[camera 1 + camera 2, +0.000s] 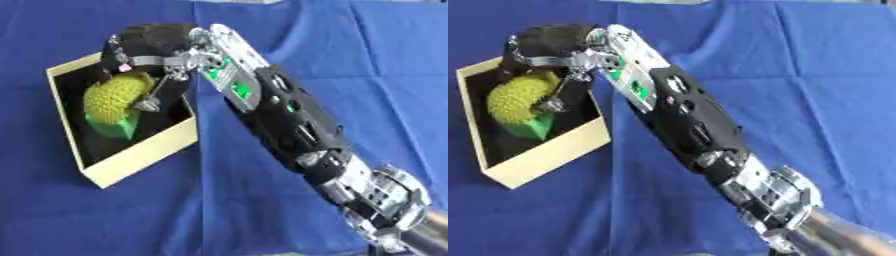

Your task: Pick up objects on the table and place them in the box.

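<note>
Left eye view: durian (114, 97) under right robot hand (144, 47); inside box (144, 155)

Blue cloth (350, 60) with creases, covering the whole table surface.

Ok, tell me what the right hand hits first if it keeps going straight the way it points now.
Probably the yellow spiky fruit in the box: the right hand points almost sideways over it, seemingly curled around it already; depth is unclear.
</note>
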Robot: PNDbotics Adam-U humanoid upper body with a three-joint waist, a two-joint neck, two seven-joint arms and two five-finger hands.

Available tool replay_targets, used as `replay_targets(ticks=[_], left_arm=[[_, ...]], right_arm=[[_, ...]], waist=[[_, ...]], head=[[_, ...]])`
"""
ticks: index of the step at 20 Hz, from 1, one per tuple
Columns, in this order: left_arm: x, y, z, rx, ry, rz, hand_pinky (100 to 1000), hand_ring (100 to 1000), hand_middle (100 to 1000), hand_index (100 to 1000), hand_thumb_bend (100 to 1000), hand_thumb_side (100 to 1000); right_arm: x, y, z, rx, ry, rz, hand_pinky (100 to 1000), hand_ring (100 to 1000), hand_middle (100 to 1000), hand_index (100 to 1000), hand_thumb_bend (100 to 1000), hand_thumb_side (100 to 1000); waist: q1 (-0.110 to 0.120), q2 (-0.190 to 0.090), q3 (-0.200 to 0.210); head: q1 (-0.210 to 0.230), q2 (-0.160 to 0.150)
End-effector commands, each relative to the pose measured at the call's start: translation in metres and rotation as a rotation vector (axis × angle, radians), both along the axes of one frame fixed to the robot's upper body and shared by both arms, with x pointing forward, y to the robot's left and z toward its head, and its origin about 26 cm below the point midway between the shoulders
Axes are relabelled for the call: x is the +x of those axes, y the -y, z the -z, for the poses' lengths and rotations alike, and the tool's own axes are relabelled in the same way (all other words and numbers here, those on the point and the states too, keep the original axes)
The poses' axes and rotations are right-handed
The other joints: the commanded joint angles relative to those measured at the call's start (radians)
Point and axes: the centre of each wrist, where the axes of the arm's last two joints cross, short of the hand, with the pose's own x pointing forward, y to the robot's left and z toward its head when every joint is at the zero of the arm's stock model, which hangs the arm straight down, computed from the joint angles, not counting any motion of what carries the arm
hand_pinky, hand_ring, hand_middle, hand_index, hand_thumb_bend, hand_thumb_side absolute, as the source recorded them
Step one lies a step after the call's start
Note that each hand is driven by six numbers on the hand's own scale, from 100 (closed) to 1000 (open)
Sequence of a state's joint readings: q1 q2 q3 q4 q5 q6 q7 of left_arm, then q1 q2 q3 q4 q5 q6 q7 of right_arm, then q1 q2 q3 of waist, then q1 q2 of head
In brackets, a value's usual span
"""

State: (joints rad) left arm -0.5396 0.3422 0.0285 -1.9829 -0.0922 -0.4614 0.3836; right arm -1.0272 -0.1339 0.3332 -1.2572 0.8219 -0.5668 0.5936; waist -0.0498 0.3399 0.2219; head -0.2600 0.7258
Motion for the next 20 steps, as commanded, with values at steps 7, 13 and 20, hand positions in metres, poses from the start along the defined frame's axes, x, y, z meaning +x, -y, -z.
replay_targets(ticks=[7, 13, 20], left_arm=[[-0.004, -0.002, -0.007, 0.016, 0.021, -0.001, 715, 818, 768, 816, 226, 564], [-0.004, -0.002, -0.007, 0.015, 0.021, 0.0, 716, 817, 767, 816, 229, 562], [-0.004, -0.002, -0.007, 0.009, 0.022, -0.001, 716, 816, 767, 816, 235, 558]], right_arm=[[-0.004, 0.005, -0.016, -0.081, 0.065, -0.037, 927, 993, 836, 965, 100, 532], [-0.009, 0.012, -0.031, -0.01, 0.113, -0.029, 926, 989, 819, 963, 100, 493], [-0.025, 0.026, -0.063, 0.125, 0.142, -0.062, 920, 977, 796, 954, 100, 452]], waist=[[0.007, -0.019, -0.001], [0.008, -0.023, -0.005], [0.012, -0.029, -0.01]], head=[[0.002, -0.003], [0.005, -0.003], [0.009, -0.007]])
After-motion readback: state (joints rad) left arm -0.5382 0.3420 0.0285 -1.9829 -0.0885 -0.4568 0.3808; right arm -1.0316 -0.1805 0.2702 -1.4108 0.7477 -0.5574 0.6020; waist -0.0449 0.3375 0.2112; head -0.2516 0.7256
